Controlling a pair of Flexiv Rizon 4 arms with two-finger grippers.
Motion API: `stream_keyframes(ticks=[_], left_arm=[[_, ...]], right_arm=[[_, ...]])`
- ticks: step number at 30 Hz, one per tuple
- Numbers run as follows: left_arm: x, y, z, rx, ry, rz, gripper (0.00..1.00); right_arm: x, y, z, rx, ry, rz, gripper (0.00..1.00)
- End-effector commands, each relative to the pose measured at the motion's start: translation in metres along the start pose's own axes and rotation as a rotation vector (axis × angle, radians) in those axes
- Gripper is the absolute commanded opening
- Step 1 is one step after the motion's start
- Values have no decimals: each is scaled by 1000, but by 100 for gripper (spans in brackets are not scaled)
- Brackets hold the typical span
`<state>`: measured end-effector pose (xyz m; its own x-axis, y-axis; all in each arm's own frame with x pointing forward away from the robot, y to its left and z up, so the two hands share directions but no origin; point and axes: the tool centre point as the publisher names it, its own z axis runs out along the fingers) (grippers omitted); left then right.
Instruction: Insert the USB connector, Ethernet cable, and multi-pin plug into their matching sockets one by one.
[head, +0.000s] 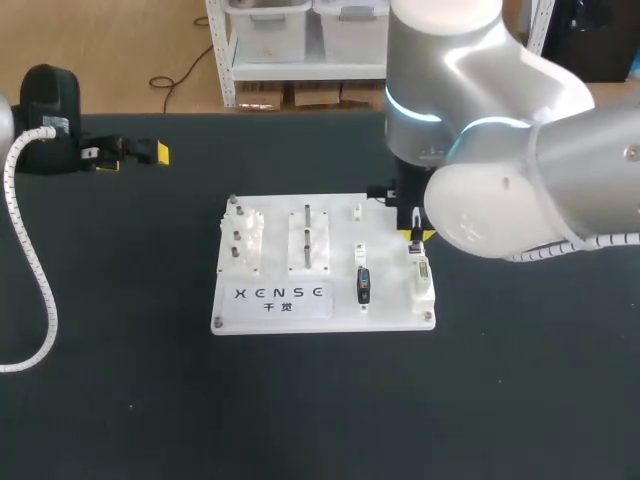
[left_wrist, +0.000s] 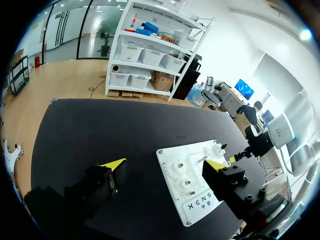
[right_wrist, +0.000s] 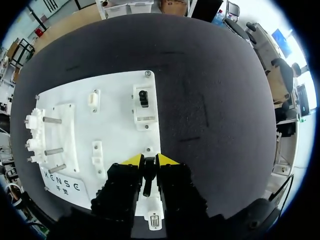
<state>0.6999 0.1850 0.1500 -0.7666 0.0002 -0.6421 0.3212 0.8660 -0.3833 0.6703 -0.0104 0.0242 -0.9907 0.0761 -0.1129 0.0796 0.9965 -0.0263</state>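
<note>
The white board lies flat in the middle of the dark surface, so its sockets face up for a straight downward push. On its near half, toward 5 o'clock, a black connector sits in a small white holder. It looks already seated, though how deep it goes is too small to tell. Just beyond, along the board's 3 o'clock edge, stands a white socket block.

The right gripper hangs over that block's far end, its fingers pinching a slim dark plug from two sides. I judge the plug is held in line with the fingers so it can be lined up over the socket beneath. I cannot tell which of the three plugs it is, or whether its tip touches the block.

Farthest off, at 10 o'clock and well apart from the board, the left gripper has its fingers spread wide with nothing between them. It is probably parked there to leave the right arm room.
</note>
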Motion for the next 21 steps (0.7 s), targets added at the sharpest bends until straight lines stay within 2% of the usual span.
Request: stream_keyframes(ticks=[1,21], left_arm=[[0,0,0,0,0,0,100],[0,0,0,0,0,0,100]], right_arm=[[0,1,2,1,5,14,0],[5,-2,19,15,29,19,0]])
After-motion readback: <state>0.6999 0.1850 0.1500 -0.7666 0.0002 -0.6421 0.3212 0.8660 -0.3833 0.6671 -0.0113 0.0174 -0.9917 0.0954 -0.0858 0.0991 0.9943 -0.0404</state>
